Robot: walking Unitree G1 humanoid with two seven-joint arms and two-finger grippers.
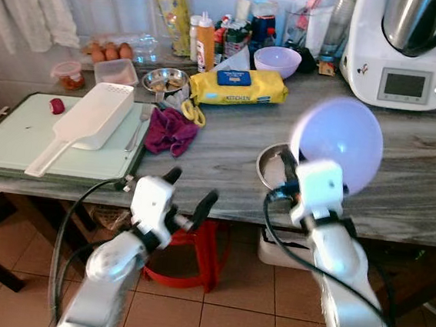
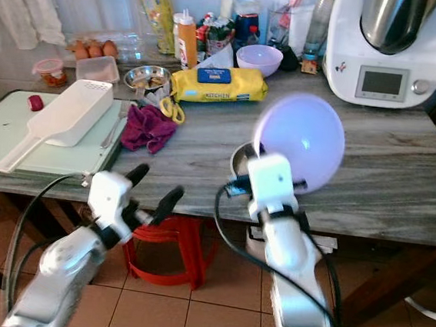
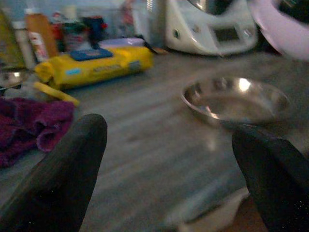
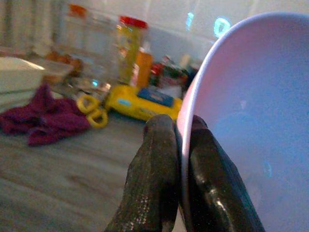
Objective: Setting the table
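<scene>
Left gripper (image 1: pixel 188 191) low at the near table edge, black fingers spread apart and holding nothing, right gripper (image 4: pixel 181 159) raised to its right, fingers pinched on the rim of a lavender bowl (image 1: pixel 340 142)

My right gripper (image 1: pixel 289 164) holds a lilac bowl (image 1: pixel 337 142) by its rim, tilted on its side, above the grey table (image 1: pixel 226 156). A steel bowl (image 1: pixel 270 165) lies on the table just behind it, partly hidden. My left gripper (image 1: pixel 190 192) is in front of the table edge with fingers spread, holding nothing, near a purple cloth (image 1: pixel 169 131).
</scene>
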